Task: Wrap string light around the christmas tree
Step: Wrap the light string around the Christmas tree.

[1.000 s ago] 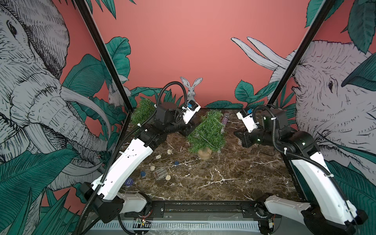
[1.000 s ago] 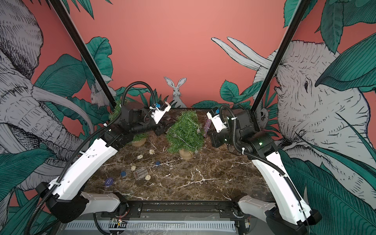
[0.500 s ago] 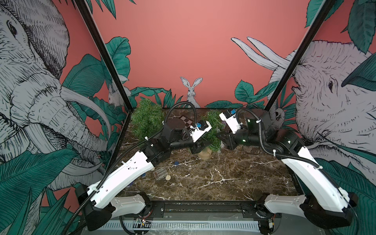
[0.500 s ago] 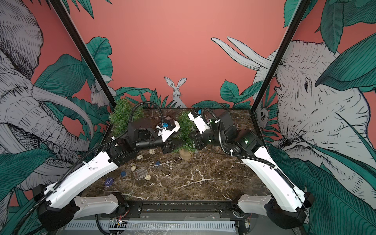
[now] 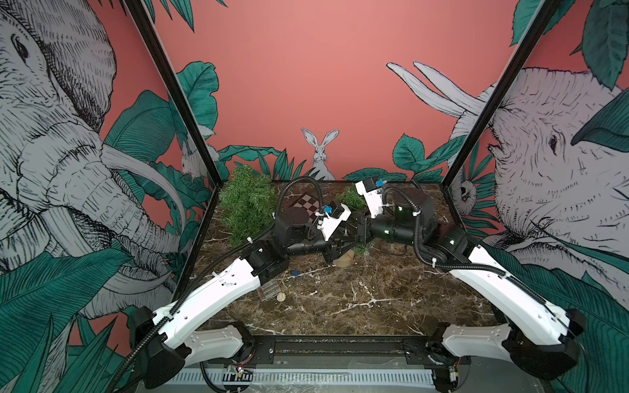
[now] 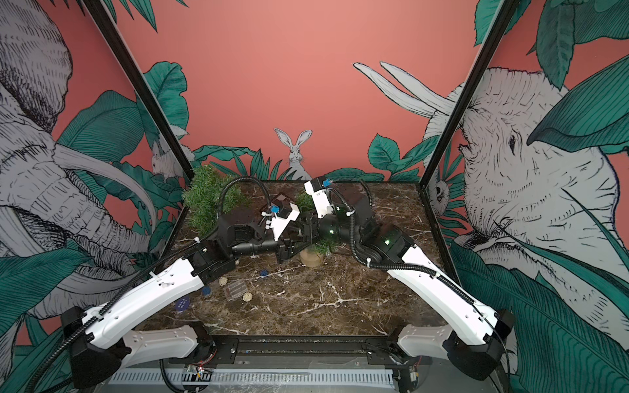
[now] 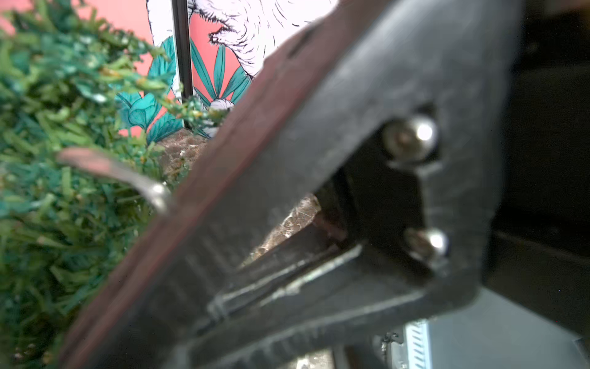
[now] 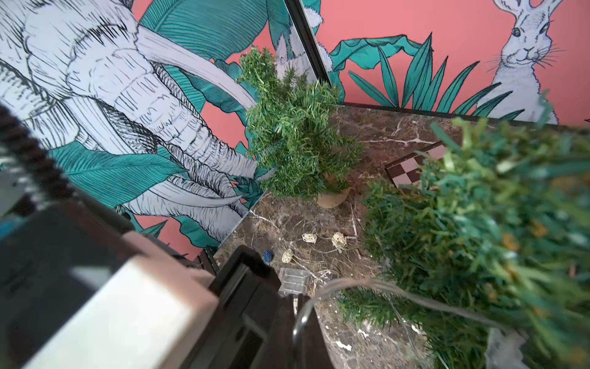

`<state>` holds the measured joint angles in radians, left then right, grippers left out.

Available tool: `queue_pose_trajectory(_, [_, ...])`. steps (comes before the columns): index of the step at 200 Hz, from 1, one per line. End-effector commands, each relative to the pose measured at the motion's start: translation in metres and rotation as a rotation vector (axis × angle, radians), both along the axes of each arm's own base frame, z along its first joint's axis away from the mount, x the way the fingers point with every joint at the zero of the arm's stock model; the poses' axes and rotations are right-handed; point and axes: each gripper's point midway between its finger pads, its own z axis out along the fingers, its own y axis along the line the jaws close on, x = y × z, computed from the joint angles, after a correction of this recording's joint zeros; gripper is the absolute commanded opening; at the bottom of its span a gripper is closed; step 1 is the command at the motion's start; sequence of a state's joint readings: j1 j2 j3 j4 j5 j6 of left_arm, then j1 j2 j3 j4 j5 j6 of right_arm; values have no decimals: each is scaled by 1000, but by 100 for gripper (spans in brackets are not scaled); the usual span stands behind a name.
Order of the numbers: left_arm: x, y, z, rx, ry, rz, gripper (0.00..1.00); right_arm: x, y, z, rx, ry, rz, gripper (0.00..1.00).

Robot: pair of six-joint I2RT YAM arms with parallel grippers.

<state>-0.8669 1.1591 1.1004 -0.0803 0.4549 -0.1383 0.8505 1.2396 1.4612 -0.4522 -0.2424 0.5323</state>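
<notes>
Nearest, a clear plastic box [image 5: 269,289] and small woven balls are lying on the table [image 5: 374,306]. At the christmas tree [image 5: 350,200], the right gripper [image 5: 357,232] is clamped on the wire [image 8: 357,281]. The left gripper [image 5: 338,246], just beside it, has its jaws partly open and closing, though I cannot tell if they pinch anything. It should pinch firmly before the right releases, with the wire slack by the upper branches.

The counter [image 5: 374,299] looks like polished brown marble (white-veined); the christmas tree [image 8: 479,239] has bristly plastic needles; the string light [image 8: 338,239] wire is clear, glossy.
</notes>
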Motion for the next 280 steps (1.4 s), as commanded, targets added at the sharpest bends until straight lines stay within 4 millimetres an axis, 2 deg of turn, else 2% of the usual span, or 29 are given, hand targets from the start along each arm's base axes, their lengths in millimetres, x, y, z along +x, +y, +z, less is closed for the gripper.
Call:
queue_pose_trajectory(1, [8, 9, 7, -21, -1, 52, 15, 4, 6, 15, 68, -29, -11, 0])
queue_pose_trajectory(19, [16, 18, 5, -2, 25, 92, 10, 4, 8, 9, 59, -18, -5, 0])
queue_pose_trajectory(46, [18, 32, 5, 18, 32, 110, 3, 4, 9, 5, 57, -14, -2, 0])
queue_pose_trajectory(58, [22, 41, 7, 31, 28, 135, 1, 4, 8, 6, 53, -20, -1, 10])
queue_pose_trajectory(79, [34, 59, 11, 59, 8, 197, 0, 2, 4, 10, 46, -44, 0, 19])
queue_pose_trajectory(84, [44, 68, 13, 68, -1, 236, 0, 1, 4, 10, 42, -48, 2, 22])
queue_pose_trajectory(96, [53, 75, 17, 81, -18, 264, 0, -2, 2, 11, 30, -55, 12, 31])
queue_pose_trajectory(116, [69, 75, 23, 101, -39, 287, 0, -7, 0, 12, 2, -58, 37, 39])
queue_pose_trajectory(149, [106, 77, 27, 144, -58, 350, 0, -14, -12, 22, -38, -104, 49, 42])
queue_pose_trajectory(182, [156, 96, 10, 191, 7, 474, 0, -19, -26, 32, -51, -150, 43, 44])
queue_pose_trajectory(223, [183, 81, -12, 224, 59, 455, 0, -5, -47, 35, -71, -185, -38, 46])
queue_pose_trajectory(252, [190, 74, -37, 254, 109, 436, 10, 8, -62, 24, -146, -195, -118, 48])
queue_pose_trajectory(280, [189, 79, -49, 283, 139, 451, 31, 22, -75, -3, -279, -175, -191, 56])
